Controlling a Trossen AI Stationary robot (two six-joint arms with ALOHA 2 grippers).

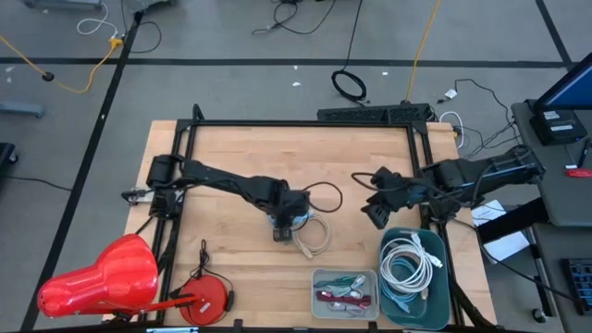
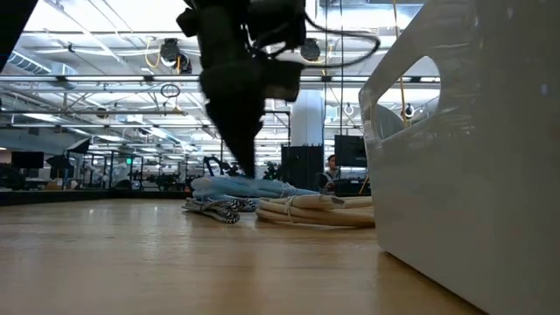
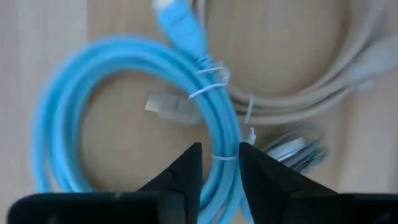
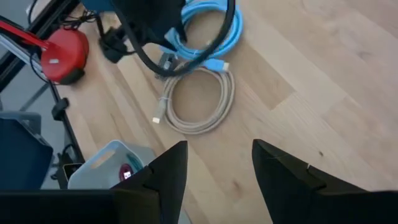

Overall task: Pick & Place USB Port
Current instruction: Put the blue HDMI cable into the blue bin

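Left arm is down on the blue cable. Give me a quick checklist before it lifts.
1. Left gripper over the blue cable: ok, its fingers straddle the coil's strands.
2. Firm grip on the cable: not ok, a gap shows between fingers and strands.
3. Beige cable apart from the blue one: not ok, it lies against the blue coil and may drag.
4. Right gripper out of the way: ok, open and empty above bare table.
5. Teal bin has room: cannot tell, white cables already fill much of it.
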